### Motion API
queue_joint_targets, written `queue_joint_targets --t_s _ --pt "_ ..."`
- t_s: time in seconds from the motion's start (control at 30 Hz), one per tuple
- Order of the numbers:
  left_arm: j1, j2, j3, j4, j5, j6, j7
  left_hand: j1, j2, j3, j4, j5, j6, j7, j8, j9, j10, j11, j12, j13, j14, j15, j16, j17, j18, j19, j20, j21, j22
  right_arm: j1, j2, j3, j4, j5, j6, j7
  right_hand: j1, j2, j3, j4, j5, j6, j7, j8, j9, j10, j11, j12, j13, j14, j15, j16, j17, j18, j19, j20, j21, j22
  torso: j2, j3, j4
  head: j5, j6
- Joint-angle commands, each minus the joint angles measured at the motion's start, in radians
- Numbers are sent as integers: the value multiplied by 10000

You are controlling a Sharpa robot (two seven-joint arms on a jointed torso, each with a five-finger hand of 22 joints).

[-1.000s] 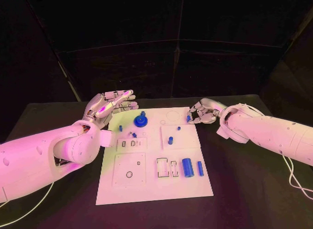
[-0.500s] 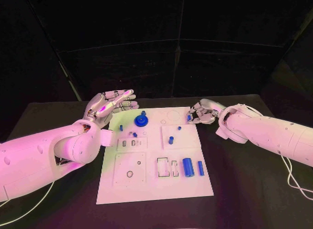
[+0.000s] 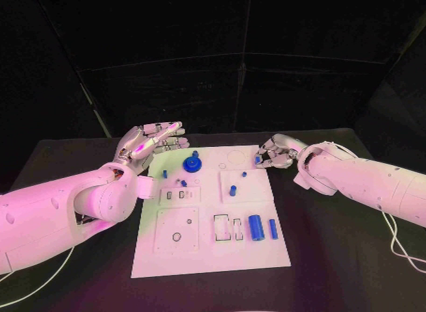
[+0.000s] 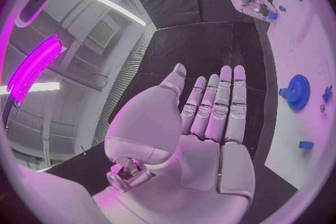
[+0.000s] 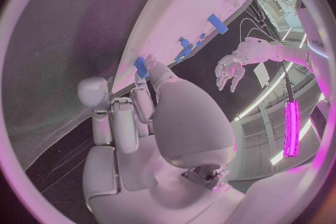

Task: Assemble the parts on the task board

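No brand, label or legible writing anywhere on the board or arms.

Task board [image 3: 208, 250]: white plate lying flat on the black bench [image 3: 344, 260], long axis running away from the robot. Blue parts on it: a gear [image 3: 191, 165] with a peg through it near the far left, a large cylinder [image 3: 256, 228] lying flat beside a thinner bar [image 3: 272, 229] at the near right, a short peg [image 3: 232, 191] mid-board, and smaller bits near the left edge, too small to tell apart. Rectangular cut-outs [image 3: 226, 228] left of the large cylinder; whether anything sits in them cannot be told.

Left hand [image 3: 149, 144]: raised off the board's far-left corner, fingers straight and close together, palm bare, holding nothing. Left wrist view shows the flat palm [image 4: 203, 140] plainly, with the gear [image 4: 298, 92] off to its side on the board, well apart from the fingers.

Right hand [image 3: 274, 155]: at the board's far-right edge, fingers curled in around a small blue part [image 3: 257, 160]. Right wrist view shows what the head view does too: the blue part [image 5: 141, 66] pinched at the fingertips, just at the board's edge. Same view picks up the left hand [image 5: 231, 70] raised clear of the board.
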Motion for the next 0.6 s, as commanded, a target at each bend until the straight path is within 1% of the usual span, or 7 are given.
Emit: queue_joint_targets --t_s 0.03,0.23,0.33,0.4,0.43,0.47,0.6 --pt "10 1 6 17 -35 127 39 92 20 5 -33 28 60 170 33 1 78 -5 10 -4 74 4 -35 -9 117 56 -8 -41 -13 20 5 7 34 326 -769 379 92 245 163 -55 13 180 -82 145 68 42 -58 66 29 771 -91 1 1342 -105 12 -109 52 50 -1 2 10 10 5" --pt "10 -42 6 23 -35 116 40 92 20 5 -33 28 60 170 33 1 78 -5 10 -4 74 4 -35 -9 117 56 -8 -41 -13 22 -112 9 254 493 -1188 444 108 298 367 -155 31 200 -105 183 57 109 -88 108 105 787 -129 25 1407 -118 49 -159 77 97 -12 1 -4 46 -1" --pt "12 -83 6 38 -35 108 43 92 20 5 -33 28 60 170 33 1 78 -5 10 -4 74 4 -35 -9 117 56 -8 -41 -13 27 -282 11 631 517 -1334 306 83 285 406 -175 29 168 -94 171 45 108 -83 101 100 790 -130 29 1418 -118 49 -166 77 93 -29 -17 -14 87 15" --pt "14 -110 6 51 -35 104 44 92 20 5 -33 28 60 170 33 1 78 -5 10 -4 74 4 -35 -9 117 56 -8 -41 -13 32 -408 12 988 504 -1429 117 56 273 435 -186 23 141 -84 159 35 106 -76 95 95 792 -128 32 1424 -121 53 -169 81 97 -32 -27 -17 118 18" --pt "14 -114 6 45 -35 106 45 92 20 5 -33 28 60 170 33 1 78 -5 10 -4 74 4 -35 -9 117 56 -8 -41 -13 35 -454 13 1184 490 -1487 -17 50 272 440 -186 21 137 -82 157 33 107 -75 95 96 792 -127 33 1427 -121 52 -170 80 94 -32 -33 -15 123 50" --pt "15 -115 6 28 -35 108 43 92 20 5 -33 28 60 170 33 1 78 -5 10 -4 74 4 -35 -9 117 56 -8 -41 -13 39 -503 14 1486 471 -1586 -243 10 274 477 -188 9 109 -72 145 22 104 -66 87 90 792 -122 31 1423 -120 48 -170 77 84 -64 -38 -16 123 54" --pt "16 -113 7 -34 -35 116 31 84 16 8 -38 28 58 175 24 -3 74 -1 2 -7 69 6 -40 -12 115 55 -8 -45 -16 48 -514 15 2342 216 -1702 -927 -73 277 549 -189 -22 62 -54 125 3 85 -50 63 64 789 -111 26 1410 -121 45 -166 74 73 -129 -79 -8 258 -20"
